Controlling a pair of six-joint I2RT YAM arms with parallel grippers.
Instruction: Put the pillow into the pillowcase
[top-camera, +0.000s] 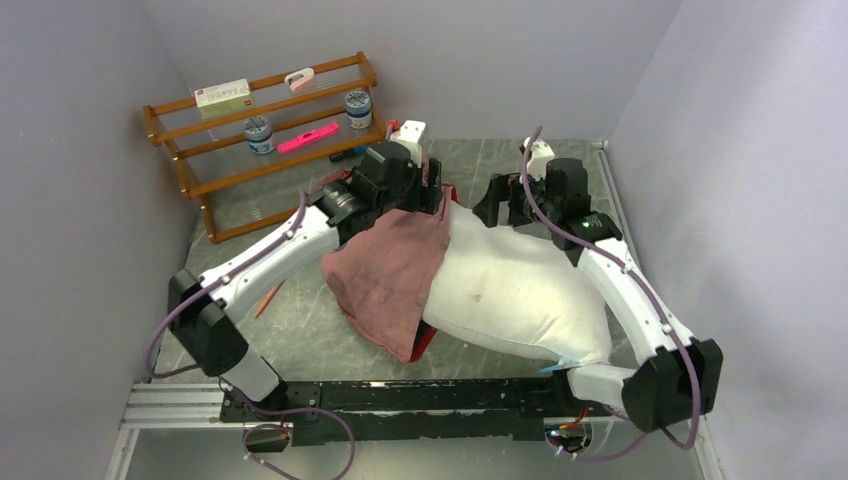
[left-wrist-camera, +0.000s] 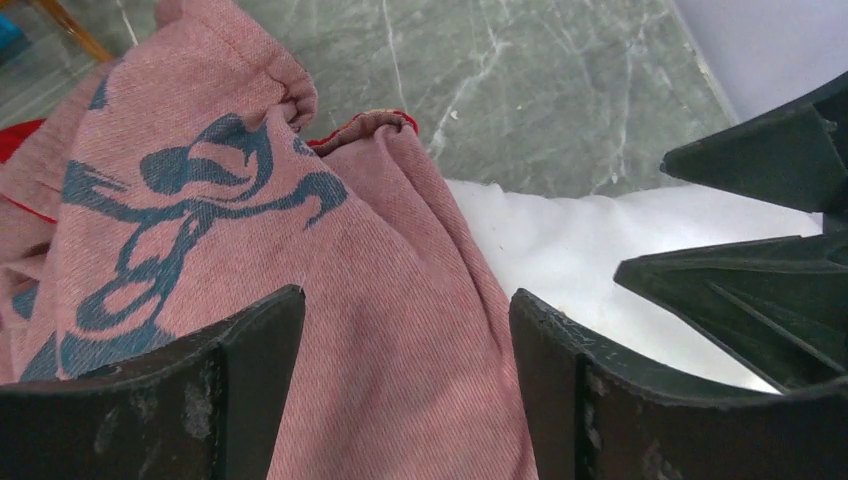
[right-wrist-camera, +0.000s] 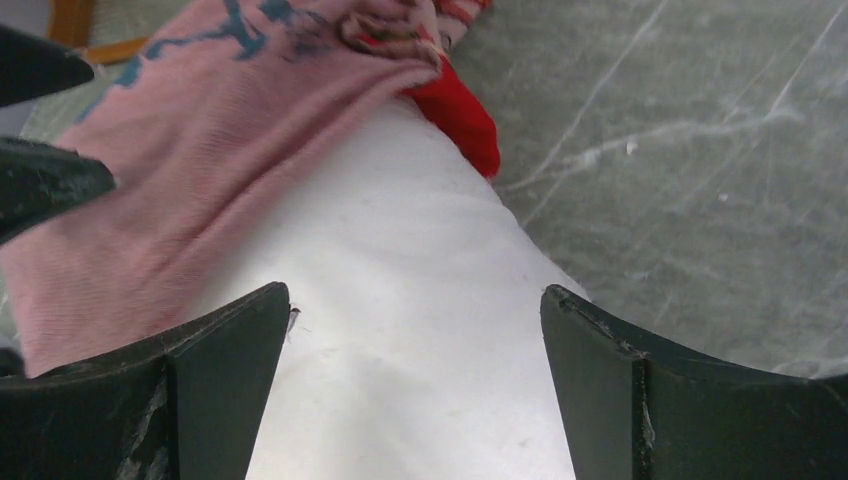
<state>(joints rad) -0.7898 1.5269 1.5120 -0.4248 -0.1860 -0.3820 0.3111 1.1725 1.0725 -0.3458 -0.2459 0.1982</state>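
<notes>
With my left end effector (left-wrist-camera: 407, 300) open above the pillowcase (left-wrist-camera: 200, 200) and my right end effector (right-wrist-camera: 416, 295) open above the pillow (right-wrist-camera: 400, 200), the case covers only the pillow's left end on the desk (left-wrist-camera: 550, 80), so a careless tug could slide it off.

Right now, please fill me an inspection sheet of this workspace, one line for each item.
Surface: grey marbled table.
Job's things: white pillow lies flat; pillowcase, pink side out, covers only its left end.
Clutter: wooden rack with two jars at far left; orange stick on the table.
Grippers: left gripper over pillowcase, right gripper over pillow, fingers open, holding nothing.
Cables: purple cables run along left arm and right arm.
Surroundings: grey walls on three sides.
</notes>
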